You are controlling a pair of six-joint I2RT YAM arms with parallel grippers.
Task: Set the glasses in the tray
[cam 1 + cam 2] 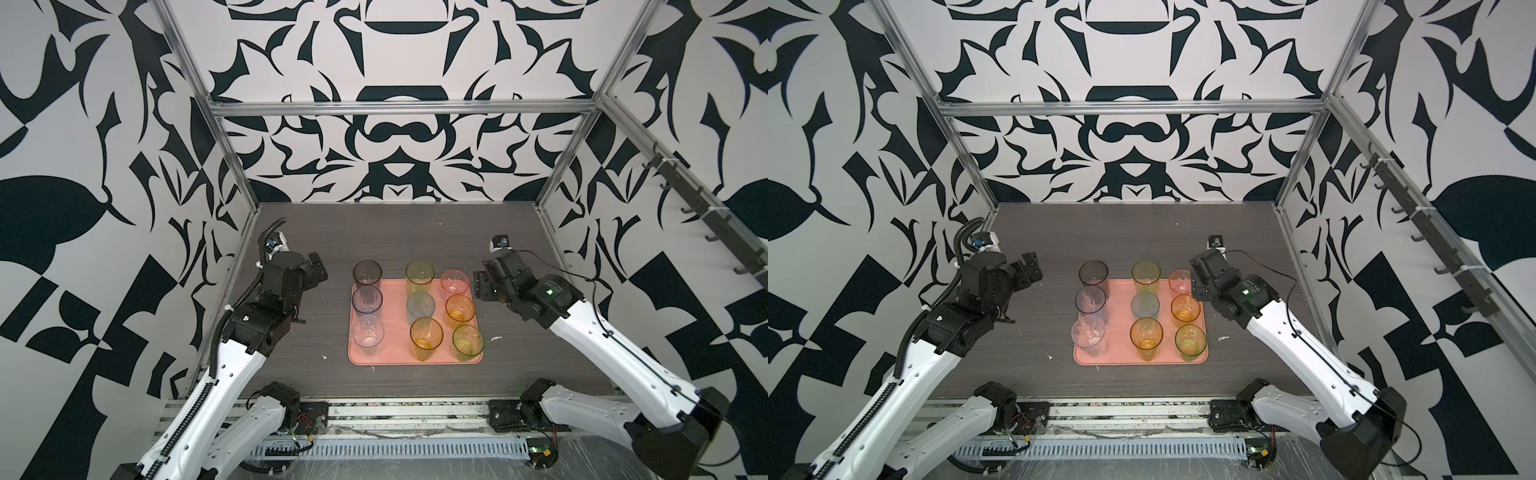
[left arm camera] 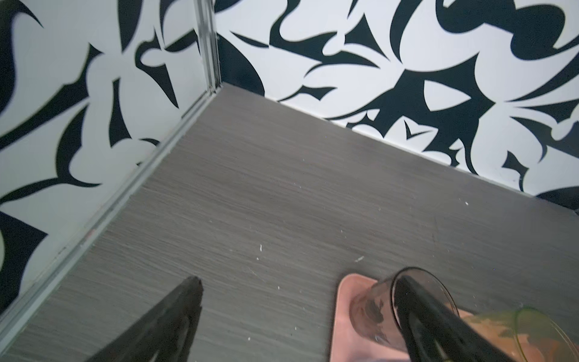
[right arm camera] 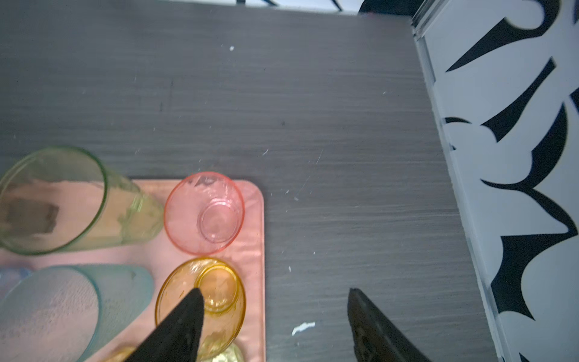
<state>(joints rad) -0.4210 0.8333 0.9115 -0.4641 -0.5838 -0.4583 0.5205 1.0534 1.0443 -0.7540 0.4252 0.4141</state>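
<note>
Pink tray (image 1: 395, 332) lay on the grey table (image 1: 291, 232), all nine glasses (image 1: 420, 307) standing upright inside it in three rows. Left gripper (image 2: 299, 280) and right gripper (image 3: 274, 293) hung beside its far corners, fingers spread apart, holding nothing.

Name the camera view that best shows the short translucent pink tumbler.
The right wrist view: the short translucent pink tumbler appears close, rim and base clear, in the salmon-pink tray's corner. Both top views show it small at the tray's far corner; the left wrist view misses it.
</note>
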